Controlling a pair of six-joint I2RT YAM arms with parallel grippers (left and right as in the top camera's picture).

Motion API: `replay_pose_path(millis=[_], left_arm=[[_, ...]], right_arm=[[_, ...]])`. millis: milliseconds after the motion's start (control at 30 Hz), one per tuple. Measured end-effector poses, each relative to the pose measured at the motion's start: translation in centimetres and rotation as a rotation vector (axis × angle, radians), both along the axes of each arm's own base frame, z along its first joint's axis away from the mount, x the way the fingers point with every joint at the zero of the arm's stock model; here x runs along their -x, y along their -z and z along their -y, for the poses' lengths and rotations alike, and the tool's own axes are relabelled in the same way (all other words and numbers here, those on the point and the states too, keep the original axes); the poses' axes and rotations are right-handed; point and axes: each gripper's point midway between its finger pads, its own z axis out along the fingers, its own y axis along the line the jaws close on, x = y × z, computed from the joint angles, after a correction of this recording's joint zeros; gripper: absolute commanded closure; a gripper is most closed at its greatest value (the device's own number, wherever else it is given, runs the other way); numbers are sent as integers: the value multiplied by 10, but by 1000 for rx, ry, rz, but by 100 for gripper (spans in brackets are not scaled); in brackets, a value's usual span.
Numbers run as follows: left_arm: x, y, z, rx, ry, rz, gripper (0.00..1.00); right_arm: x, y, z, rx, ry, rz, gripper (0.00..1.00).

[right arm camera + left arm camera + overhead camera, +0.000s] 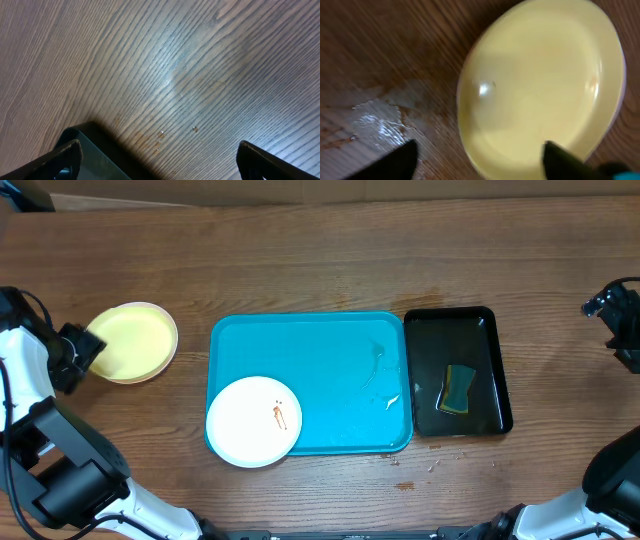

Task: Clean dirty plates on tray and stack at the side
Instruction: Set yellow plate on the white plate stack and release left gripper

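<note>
A pale yellow-green plate [130, 340] lies on the table left of the cyan tray [330, 350]. One white plate [253, 421] with a small orange smear sits on the tray's front left corner and overhangs its rim. A second white plate's rim shows under the yellow plate. My left gripper [85, 350] is at the yellow plate's left edge. In the left wrist view it [480, 165] is open, one finger over the yellow plate [545, 85] and one over the wood. My right gripper [612, 308] is at the far right. In the right wrist view it [160, 160] is open and empty above bare wood.
A black tray [495, 350] with a wet floor stands against the cyan tray's right side, with a green-yellow sponge [459, 388] in it. Its corner shows in the right wrist view [100, 155]. Water lies on the cyan tray's right part and on the wood by the yellow plate [375, 125].
</note>
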Motion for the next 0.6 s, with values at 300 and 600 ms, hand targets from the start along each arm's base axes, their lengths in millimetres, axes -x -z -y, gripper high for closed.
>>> replay_pose_path(millis=[300, 600], left_arm=[[47, -21, 90, 347, 111, -126, 0], [92, -91, 147, 271, 229, -163, 2]], right_arm=[[0, 0, 0, 0, 1, 0, 0], [0, 0, 0, 0, 1, 0, 0]])
